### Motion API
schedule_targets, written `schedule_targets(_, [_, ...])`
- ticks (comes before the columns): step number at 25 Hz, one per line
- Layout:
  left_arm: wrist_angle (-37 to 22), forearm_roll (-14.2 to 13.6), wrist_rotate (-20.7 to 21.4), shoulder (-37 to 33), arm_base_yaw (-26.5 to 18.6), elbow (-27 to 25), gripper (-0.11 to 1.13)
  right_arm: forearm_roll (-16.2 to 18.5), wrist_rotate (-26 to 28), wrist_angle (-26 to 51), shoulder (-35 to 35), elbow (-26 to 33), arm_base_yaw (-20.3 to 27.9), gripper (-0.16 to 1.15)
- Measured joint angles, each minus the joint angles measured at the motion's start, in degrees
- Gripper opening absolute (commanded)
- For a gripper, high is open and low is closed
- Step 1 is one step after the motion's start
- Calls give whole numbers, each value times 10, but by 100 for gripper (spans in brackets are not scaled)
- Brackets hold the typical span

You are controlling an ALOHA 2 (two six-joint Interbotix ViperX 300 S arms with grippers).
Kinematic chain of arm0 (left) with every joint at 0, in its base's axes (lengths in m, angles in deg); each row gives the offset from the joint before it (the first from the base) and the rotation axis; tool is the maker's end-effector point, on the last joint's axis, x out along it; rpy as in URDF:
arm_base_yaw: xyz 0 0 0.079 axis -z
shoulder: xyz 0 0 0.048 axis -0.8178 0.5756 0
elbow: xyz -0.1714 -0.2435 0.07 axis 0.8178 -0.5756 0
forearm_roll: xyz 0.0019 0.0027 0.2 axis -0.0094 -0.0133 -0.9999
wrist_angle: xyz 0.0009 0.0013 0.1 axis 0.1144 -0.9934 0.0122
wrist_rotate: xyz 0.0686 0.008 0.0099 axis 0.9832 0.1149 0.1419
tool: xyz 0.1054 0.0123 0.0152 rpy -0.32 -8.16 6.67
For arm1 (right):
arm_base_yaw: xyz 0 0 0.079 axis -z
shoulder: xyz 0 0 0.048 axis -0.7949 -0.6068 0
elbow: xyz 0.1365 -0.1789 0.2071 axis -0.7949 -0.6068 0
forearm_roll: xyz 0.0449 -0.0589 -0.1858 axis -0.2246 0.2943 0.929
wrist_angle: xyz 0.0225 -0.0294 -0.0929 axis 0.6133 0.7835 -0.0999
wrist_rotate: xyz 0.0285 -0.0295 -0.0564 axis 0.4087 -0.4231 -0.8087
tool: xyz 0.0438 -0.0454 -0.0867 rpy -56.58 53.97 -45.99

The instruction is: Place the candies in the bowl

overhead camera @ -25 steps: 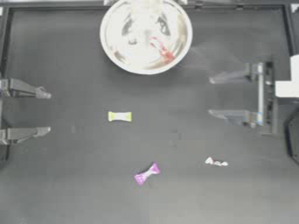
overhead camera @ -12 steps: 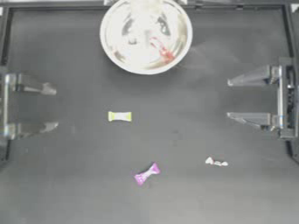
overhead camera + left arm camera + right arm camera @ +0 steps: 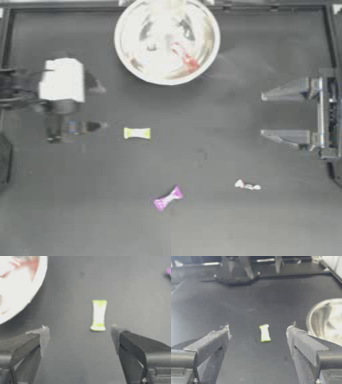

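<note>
Hovering with jaws spread, left gripper just short of yellow candy, right gripper spread too, well beyond that candy.

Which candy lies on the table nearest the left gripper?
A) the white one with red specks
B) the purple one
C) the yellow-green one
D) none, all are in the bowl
C: the yellow-green candy lies just beyond the open left gripper, while the purple candy and white candy lie farther away.
</note>
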Motion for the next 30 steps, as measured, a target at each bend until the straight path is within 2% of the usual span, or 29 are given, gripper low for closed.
schedule_targets(8, [-13,-2,20,128,-1,57,102,0,0,-4,-1,0,-4,98])
schedule_targets(30, [-4,0,25,300,18,123,102,0,0,-16,1,-3,-4,98])
